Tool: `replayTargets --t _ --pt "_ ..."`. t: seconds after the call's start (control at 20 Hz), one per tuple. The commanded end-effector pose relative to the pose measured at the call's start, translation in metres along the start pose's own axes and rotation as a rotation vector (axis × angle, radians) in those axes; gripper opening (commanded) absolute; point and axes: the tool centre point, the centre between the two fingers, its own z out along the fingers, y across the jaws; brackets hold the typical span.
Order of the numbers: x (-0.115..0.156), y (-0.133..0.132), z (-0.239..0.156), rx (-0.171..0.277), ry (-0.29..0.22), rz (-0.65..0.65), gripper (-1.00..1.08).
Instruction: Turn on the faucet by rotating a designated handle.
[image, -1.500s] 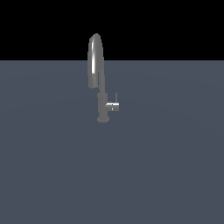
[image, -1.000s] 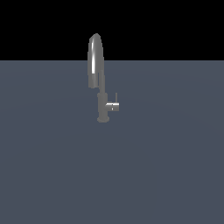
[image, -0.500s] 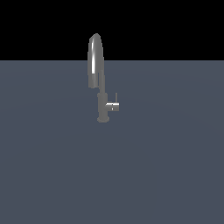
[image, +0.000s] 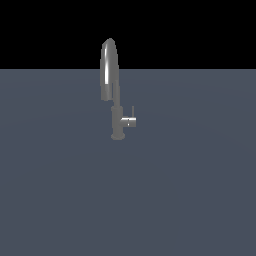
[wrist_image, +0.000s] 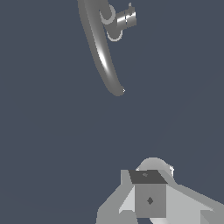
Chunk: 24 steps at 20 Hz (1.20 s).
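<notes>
Nothing has moved in the exterior view across the earlier frames: the faucet (image: 116, 95) and its handle (image: 129, 122) sit exactly as they did, and no arm has entered that view.

Faucet: stands upright on the flat grey table (image: 190, 190), its long axis vertical. The small round base rests on the table, the slim body rises from it, and the narrow arched spout loops up above the table's far edge against the black background, then drops back down in front of the body. In the wrist view the faucet (wrist_image: 101, 48) is seen from above, the spout running away from the base and ending in an open tip.

Handle: a short stub jutting sideways from the lower body, toward the exterior view's right, axis horizontal. A thin lever rod rises straight up from the stub, parallel to the body and just beside it. In the wrist view the handle (wrist_image: 126, 18) shows as a bright cylinder beside the base.

Tool (wrist_image: 151, 192): only a pale grey part with a darker block shows at the edge of the wrist view, well apart from the faucet and touching nothing. Fingertips are not shown, so whether it is released or clenched cannot be told.

Markings: no brand, label or legible writing on any surface.
</notes>
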Motion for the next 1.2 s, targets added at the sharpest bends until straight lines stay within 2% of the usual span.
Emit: replayTargets --t 0.0,1.15 --pt "0.016 -0.003 0.001 0.035 -0.034 0.035 -1.0" --pt "0.166 -0.01 0.039 0.383 -0.362 0.365 -1.0"
